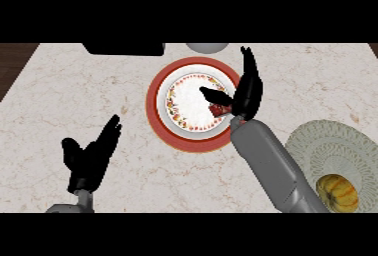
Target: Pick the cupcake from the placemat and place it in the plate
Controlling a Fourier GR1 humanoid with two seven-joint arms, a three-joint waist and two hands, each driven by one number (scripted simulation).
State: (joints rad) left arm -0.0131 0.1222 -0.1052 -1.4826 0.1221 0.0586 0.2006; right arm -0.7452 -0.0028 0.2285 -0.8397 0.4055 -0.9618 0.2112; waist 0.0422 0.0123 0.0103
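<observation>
Marble counter (88, 90) is carrying the plate (193, 82) at upper centre, where the right hand (247, 92) is apparently pinching the cupcake (219, 109) over its right side

The robot has two arms. Each arm is grey, smooth and round, like a thick pipe. The right arm (269, 165) shows most, with a soft shine down its side and a darker grey ring near the wrist. Only a short grey stub of the left arm (81, 200) shows. The left hand (85, 162) and the right hand (247, 95) are both plain black, with long thin black fingers and a thumb.
</observation>
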